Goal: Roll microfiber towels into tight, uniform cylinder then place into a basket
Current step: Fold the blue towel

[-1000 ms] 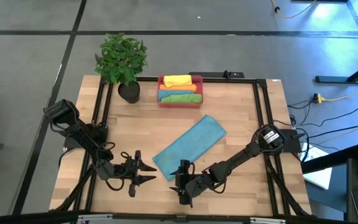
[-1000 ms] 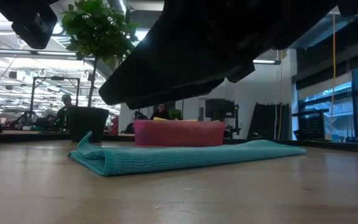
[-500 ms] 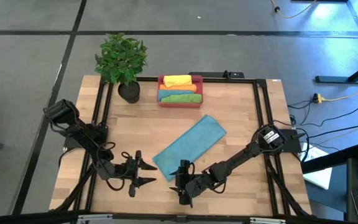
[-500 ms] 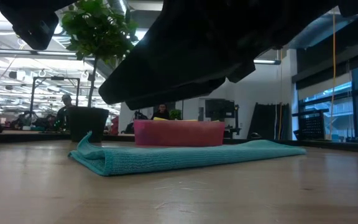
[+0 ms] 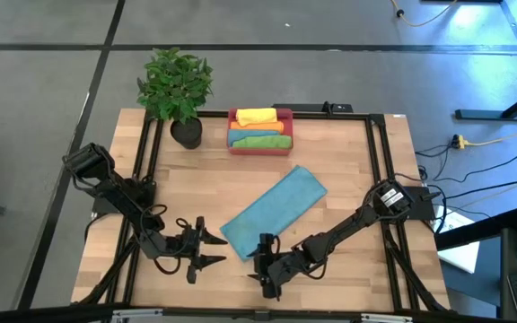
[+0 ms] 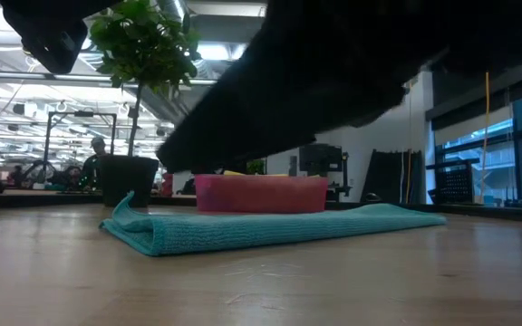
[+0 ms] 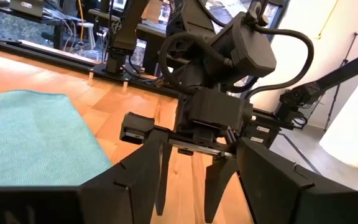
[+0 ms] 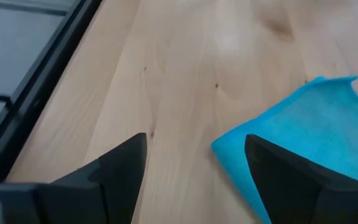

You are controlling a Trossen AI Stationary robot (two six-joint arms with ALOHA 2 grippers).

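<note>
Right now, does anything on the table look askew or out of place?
Only one thing: the teal-blue towel lies folded flat and diagonal across the table, and one corner curls up in the low view. The other towels sit rolled in the basket. Nothing spilled or damaged.

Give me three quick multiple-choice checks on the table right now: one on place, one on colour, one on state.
1. Where is the basket?
A. beside the plant pot, at the table's far edge
B. at the near edge, between the arms
C. off the table

2. What colour is the towel lying flat on the table?
A. orange
B. teal-blue
C. yellow

3. How do the left pincer and right pincer stand?
A. both shut on the towel
B. one holds the basket
C. both open, holding nothing

Answers: 1 A, the high view shows it next to the pot. 2 B, it shows teal in every view. 3 C, the fingers are spread with nothing gripped between them.
</note>
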